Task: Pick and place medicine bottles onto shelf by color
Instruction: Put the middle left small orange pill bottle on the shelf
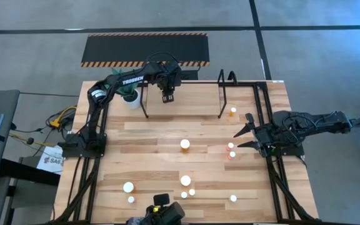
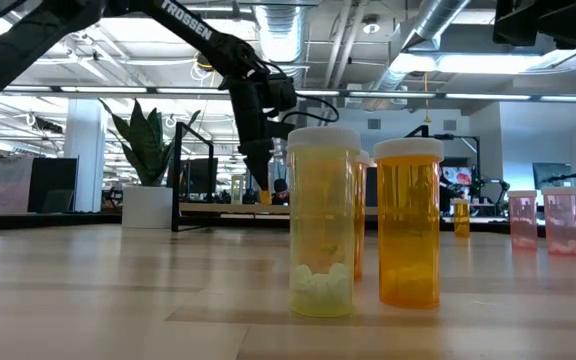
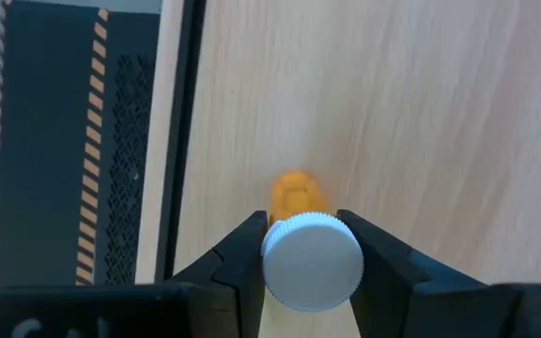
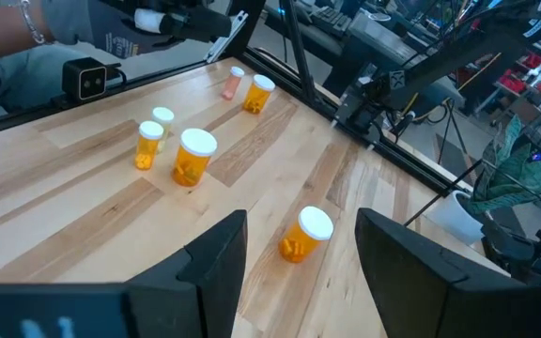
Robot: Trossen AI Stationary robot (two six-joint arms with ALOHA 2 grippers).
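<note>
My left gripper [image 1: 167, 98] is over the shelf [image 1: 192, 100], a light wooden board between black hoop uprights, and is shut on a small orange medicine bottle [image 3: 294, 192] with a white cap. My right gripper [image 1: 242, 136] is open and empty at the table's right side. Other bottles stand upright on the table: a large one at mid-table [image 1: 185, 144], two pink ones [image 1: 231, 150] near my right gripper, one orange [image 1: 232, 112] by the shelf's right upright, and several near the front edge [image 1: 185, 180]. The low view shows a yellow one [image 2: 321, 225] and an orange one [image 2: 408, 225] close up. My left gripper pinches the bottle's white cap [image 3: 313, 272] between its two fingers, one on each side. The fingers come from above, pointing down. The bottle hangs upright below them, its orange body toward the shelf board. I cannot tell whether its bottom rests on the board.
A green plant in a white pot [image 1: 130, 97] stands beside the shelf's left upright. A black hazard-striped mat [image 1: 144, 50] lies beyond the table's far edge. A camera [image 1: 161, 203] sits at the front edge. A person's arm [image 4: 7, 28] shows in the right wrist view.
</note>
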